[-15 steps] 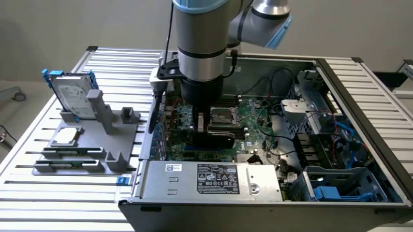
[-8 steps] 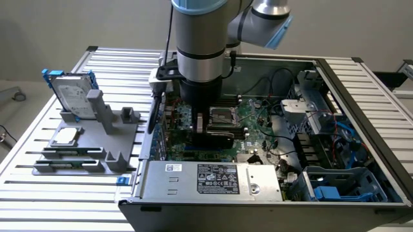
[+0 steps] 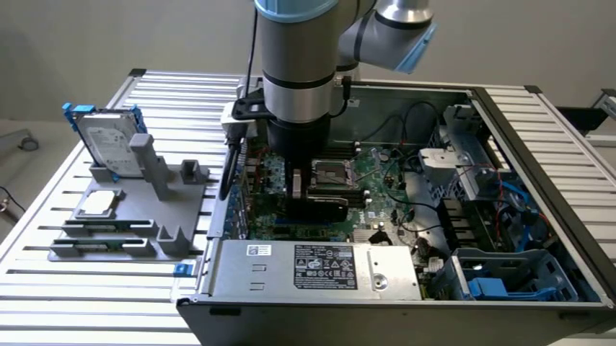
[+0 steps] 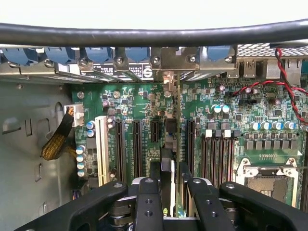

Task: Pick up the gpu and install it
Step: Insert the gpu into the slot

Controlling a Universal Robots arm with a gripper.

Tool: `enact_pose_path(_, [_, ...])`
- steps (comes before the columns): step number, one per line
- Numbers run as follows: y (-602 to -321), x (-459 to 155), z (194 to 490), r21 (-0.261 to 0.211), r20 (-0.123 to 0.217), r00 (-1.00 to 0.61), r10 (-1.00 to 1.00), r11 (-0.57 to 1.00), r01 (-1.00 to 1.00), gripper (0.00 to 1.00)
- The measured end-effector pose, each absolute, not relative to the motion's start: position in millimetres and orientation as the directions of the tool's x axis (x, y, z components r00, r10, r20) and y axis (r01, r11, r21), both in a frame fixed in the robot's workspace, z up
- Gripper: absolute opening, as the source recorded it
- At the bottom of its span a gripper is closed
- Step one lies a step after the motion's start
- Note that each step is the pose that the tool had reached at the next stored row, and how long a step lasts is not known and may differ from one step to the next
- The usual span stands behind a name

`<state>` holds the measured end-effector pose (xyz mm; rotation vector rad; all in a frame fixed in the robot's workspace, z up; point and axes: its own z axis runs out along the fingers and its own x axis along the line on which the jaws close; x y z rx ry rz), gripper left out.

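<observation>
My gripper [image 3: 308, 186] reaches down into the open computer case [image 3: 539, 144], over the green motherboard [image 3: 385, 173]. It is shut on the gpu [image 3: 319, 209], whose black shroud shows below the fingers. In the wrist view the gpu [image 4: 168, 139] stands edge-on between the two black fingers [image 4: 155, 171] of the gripper [image 4: 169, 180]. Its silver end bracket [image 4: 166, 79] lies at the case's rear wall. The card sits upright among the expansion slots [image 4: 135, 144]; whether it is seated in one I cannot tell.
A silver hard drive with a blue frame [image 3: 104, 137] stands on a grey fixture [image 3: 135, 216] at the exterior view's left. The power supply [image 3: 318, 267] lies at the case's rear. A CPU socket [image 4: 267, 180], red-black wires [image 4: 285, 86] and a thick black cable [image 4: 154, 33] are close.
</observation>
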<state>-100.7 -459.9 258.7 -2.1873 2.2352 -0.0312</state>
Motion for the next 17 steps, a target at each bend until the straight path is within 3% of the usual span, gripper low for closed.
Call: enact_pose_path(17, [-458.3, -100.7, 258.6, -0.024, 0.004, -0.022, -1.000, 0.022, -0.999, 0.26])
